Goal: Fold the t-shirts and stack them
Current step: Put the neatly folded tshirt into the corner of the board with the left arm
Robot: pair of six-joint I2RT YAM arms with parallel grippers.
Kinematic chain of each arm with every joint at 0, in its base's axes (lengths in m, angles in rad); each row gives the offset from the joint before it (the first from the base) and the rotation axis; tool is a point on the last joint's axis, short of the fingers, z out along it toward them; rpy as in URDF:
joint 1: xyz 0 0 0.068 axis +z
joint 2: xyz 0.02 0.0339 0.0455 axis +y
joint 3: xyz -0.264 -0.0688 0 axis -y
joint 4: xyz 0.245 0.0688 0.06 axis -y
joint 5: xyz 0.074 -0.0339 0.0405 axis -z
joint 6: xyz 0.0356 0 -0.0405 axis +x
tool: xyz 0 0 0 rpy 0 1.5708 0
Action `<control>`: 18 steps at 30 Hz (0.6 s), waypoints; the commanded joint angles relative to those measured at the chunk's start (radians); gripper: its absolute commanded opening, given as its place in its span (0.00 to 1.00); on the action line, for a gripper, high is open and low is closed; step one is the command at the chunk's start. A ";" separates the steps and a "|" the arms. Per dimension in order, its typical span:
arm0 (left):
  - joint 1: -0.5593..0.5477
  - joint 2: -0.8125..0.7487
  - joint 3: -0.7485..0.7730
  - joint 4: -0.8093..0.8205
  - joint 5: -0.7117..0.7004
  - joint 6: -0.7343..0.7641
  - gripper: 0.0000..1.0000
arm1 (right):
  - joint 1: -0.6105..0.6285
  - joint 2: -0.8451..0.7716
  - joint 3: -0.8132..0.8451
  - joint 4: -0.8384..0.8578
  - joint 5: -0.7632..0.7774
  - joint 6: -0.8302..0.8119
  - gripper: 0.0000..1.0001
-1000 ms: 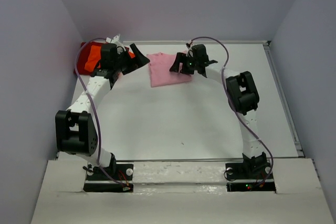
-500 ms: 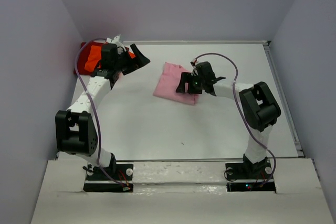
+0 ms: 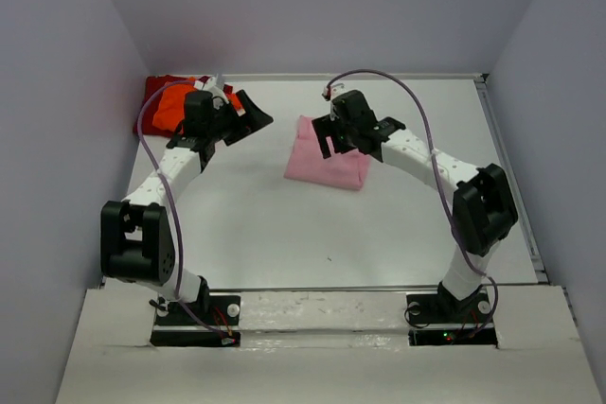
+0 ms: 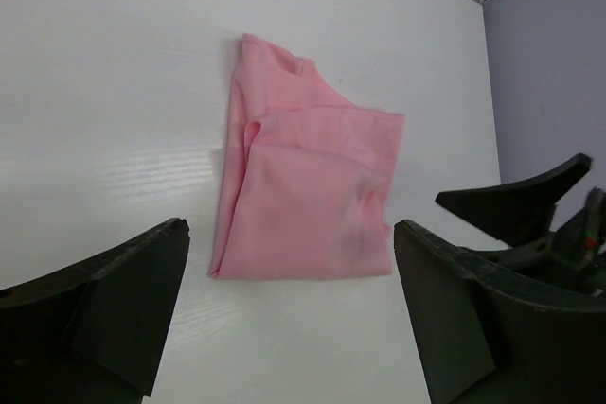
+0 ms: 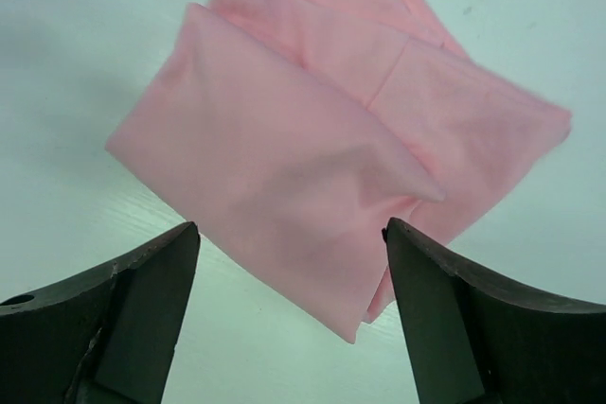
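The light pink t-shirt [image 3: 329, 165] [image 4: 308, 201] [image 5: 312, 153] lies folded flat on the white table, right of centre. My right gripper [image 3: 333, 139] [image 5: 290, 229] hangs open above its far part, and nothing is between the fingers. My left gripper [image 3: 254, 113] [image 4: 289, 234] is open and empty, off to the left of the pink shirt and pointing at it. The bright orange t-shirt [image 3: 172, 104] lies on the dark red one [image 3: 157, 89] in the far left corner, behind the left arm.
Grey walls close in the table [image 3: 284, 224] at the back and on both sides. A raised rim [image 3: 511, 172] runs along the table's right side. One finger of the right gripper [image 4: 516, 203] shows at the right of the left wrist view.
The pink shirt has shifted nearer and to the right together with the right gripper, which now stands over its far part. The left gripper has moved slightly nearer.
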 commanded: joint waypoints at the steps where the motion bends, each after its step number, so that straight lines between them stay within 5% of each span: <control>1: -0.007 -0.092 -0.132 0.108 0.057 -0.064 0.99 | 0.107 -0.034 0.053 -0.083 0.177 -0.207 0.85; 7: -0.017 -0.236 -0.265 0.151 -0.050 -0.049 0.99 | 0.144 -0.058 -0.229 0.186 0.199 -0.359 0.84; 18: -0.017 -0.278 -0.436 0.292 -0.010 -0.133 0.99 | 0.222 0.025 -0.231 0.268 0.222 -0.433 0.84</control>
